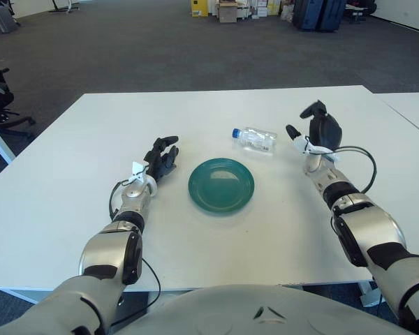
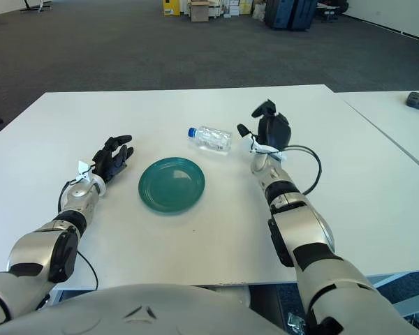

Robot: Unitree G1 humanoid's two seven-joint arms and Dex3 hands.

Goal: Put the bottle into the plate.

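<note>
Small clear plastic bottle with a blue cap [image 1: 255, 138] lay on its side on the white table [image 1: 70, 181], just beyond the far right rim of the round green plate [image 1: 221, 185], outside it. Right hand [image 1: 318, 133] stood right of bottle, fingers mostly closed, empty, apparently raised. Left hand [image 1: 160, 159] showed left of plate, fingers relaxed. Best approach: lower, close across the bottle's middle, guard against rolling.

Silver-shelled arms, black fingers [image 1: 160, 158], white wrist clips and thin black cables.
</note>
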